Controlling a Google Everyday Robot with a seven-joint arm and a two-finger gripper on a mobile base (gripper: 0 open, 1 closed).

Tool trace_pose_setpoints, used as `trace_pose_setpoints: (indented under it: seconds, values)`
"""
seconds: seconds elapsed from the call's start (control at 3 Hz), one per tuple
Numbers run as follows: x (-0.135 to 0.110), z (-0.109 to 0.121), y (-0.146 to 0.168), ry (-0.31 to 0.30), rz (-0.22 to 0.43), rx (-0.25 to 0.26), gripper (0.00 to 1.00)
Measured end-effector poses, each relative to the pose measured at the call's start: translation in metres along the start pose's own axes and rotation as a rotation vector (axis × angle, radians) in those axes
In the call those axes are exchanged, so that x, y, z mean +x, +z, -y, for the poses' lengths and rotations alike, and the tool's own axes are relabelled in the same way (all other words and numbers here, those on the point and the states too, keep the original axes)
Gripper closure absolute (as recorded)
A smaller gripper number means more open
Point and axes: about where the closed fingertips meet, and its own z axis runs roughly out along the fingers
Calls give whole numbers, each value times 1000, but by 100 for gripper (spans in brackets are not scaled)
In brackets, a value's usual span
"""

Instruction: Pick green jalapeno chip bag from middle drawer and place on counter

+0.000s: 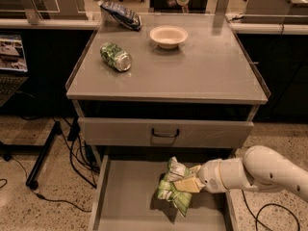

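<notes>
The green jalapeno chip bag [172,186] is crumpled and upright over the open middle drawer [125,201], at its right half. My gripper [188,181] comes in from the right on a white arm and is shut on the bag's right side, with a cream fingertip [186,184] against the foil. The bag casts a shadow on the drawer bottom and looks lifted a little off it. The counter [202,66] is the flat grey top of the cabinet above.
On the counter lie a green drink can [115,57] on its side at the left, a dark blue chip bag [120,14] at the back left, and a cream bowl [168,35] at the back middle. A closed drawer front with a dark loop handle [165,133] overhangs the open drawer.
</notes>
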Motion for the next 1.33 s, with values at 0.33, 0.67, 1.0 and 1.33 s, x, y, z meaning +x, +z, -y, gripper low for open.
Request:
trace_pose_setpoints:
  seconds: [0.33,0.67,1.0,1.33]
  values:
    - [-55,-42,-50,-111,39,-26,100]
    - [-92,-64,-81,-170,76,-30,100]
    - [-93,-67,-80,-174,74,-37,100]
    - [-127,-94,-106,-248,127,-56,100]
